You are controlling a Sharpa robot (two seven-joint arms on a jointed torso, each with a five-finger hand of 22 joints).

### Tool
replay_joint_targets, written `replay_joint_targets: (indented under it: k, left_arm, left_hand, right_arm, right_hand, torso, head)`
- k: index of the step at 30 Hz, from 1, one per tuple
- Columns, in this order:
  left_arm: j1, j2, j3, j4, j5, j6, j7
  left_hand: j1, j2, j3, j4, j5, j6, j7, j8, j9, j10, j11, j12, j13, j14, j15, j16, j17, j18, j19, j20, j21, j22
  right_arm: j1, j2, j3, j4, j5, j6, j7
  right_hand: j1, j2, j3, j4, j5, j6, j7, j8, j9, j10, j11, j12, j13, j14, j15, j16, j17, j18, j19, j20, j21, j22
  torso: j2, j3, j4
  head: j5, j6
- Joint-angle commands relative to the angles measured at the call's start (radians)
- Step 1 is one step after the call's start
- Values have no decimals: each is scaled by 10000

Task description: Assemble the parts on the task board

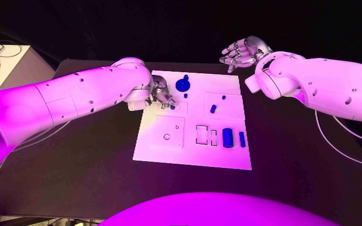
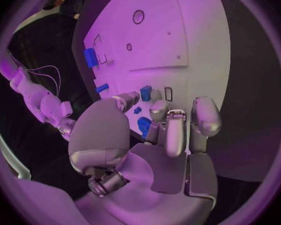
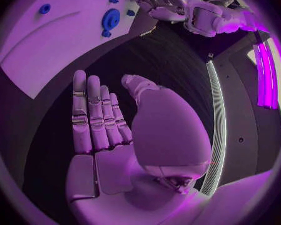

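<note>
Head view: I have the silver left hand (image 1: 160, 94) low over the far-left corner of the flat white task board (image 1: 162, 150), which lies mid-surface. In the left wrist view its fingers (image 2: 175, 135) curl down near a small blue block part (image 2: 145, 93); I cannot tell whether they pinch anything. The round blue knob-like part (image 1: 183, 85) stands just beside that hand. My worry is a knuckle brushing it or nudging the board askew. The silver right hand (image 1: 242, 52) hovers off the board's far-right corner, fingers straight, side by side, holding nothing. The blue cylinder part (image 1: 228, 137) stays well apart.
</note>
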Motion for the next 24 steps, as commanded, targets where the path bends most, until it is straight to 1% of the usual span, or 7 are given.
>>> replay_joint_targets:
  k: [1,7,8,10,13,21,24]
  left_arm:
    - [-6,-61,11,90,43,-249,81]
    - [-11,-284,104,351,174,-480,109]
    - [-11,-333,135,417,206,-513,112]
    - [-11,-419,195,536,260,-558,115]
    - [-11,-548,296,714,342,-598,119]
    - [9,-1131,862,1253,1039,-603,149]
    - [86,-1397,1068,1303,1353,-641,197]
  left_hand:
    - [-109,9,-124,18,-52,64,37,-44,18,-33,2,56,5,598,-42,-18,1595,-74,40,-22,-38,8]
    - [-417,63,-662,32,-170,97,25,-97,41,-15,-5,65,25,607,-46,-11,1617,-71,39,-22,-45,-4]
    - [-509,201,-1022,22,-924,113,-5,-140,70,7,-17,75,51,612,-69,-9,1626,-72,49,-35,-43,8]
    - [-560,245,-1219,41,-1222,129,-7,-156,89,24,-29,84,72,624,-69,1,1652,-75,60,-41,-38,24]
    - [-608,231,-1331,43,-1257,142,-10,-157,100,42,-34,96,97,635,-71,10,1678,-77,68,-44,-33,37]
    - [53,437,-1448,5,-1234,-95,78,-291,136,-364,43,-147,-349,420,-9,-189,1208,2,-193,-24,-240,-392]
    - [528,598,-1421,7,-1224,-482,278,-624,8,-1193,215,-690,-1298,75,137,-504,536,155,-728,72,-687,-1269]
  right_arm:
    - [-10,-11,0,23,-70,138,70]
    - [-24,-32,0,27,-68,137,75]
    - [-26,-35,0,27,-67,138,76]
    - [-31,-40,0,28,-66,143,80]
    - [-38,-48,0,29,-61,148,90]
    - [-54,-79,0,14,-21,130,172]
    - [-58,-92,0,-6,-1,118,211]
  right_hand:
    - [-83,1,2,59,-35,-50,311,9,-17,-16,60,-20,-9,-70,13,-31,-9,95,-30,11,-45,-8]
    - [-82,4,1,58,-34,-55,315,8,-19,-21,64,-18,-14,-78,18,-38,-17,94,-33,14,-57,-24]
    - [-82,4,1,58,-34,-55,315,8,-19,-21,64,-18,-14,-78,18,-38,-17,94,-33,14,-57,-24]
    - [-82,6,1,59,-31,-59,317,7,-20,-26,66,-17,-18,-85,21,-43,-23,93,-35,17,-65,-34]
    - [-77,8,1,56,-25,-65,318,6,-21,-34,69,-17,-24,-95,24,-51,-31,93,-38,20,-75,-47]
    - [-59,16,8,44,-15,-74,306,6,-24,-45,67,-14,-35,-114,28,-64,-46,93,-44,24,-97,-76]
    - [-48,23,14,37,-12,-71,299,10,-23,-44,63,-10,-39,-119,27,-68,-52,94,-45,25,-105,-87]
  torso:
    - [2,2,-5]
    - [-7,3,3]
    - [-6,3,1]
    - [-7,3,0]
    - [-9,1,-1]
    - [-20,0,12]
    - [-37,16,19]
  head:
    - [2,4]
    - [-8,22]
    - [-12,32]
    - [-13,41]
    - [-9,53]
    - [-20,194]
    - [-15,248]
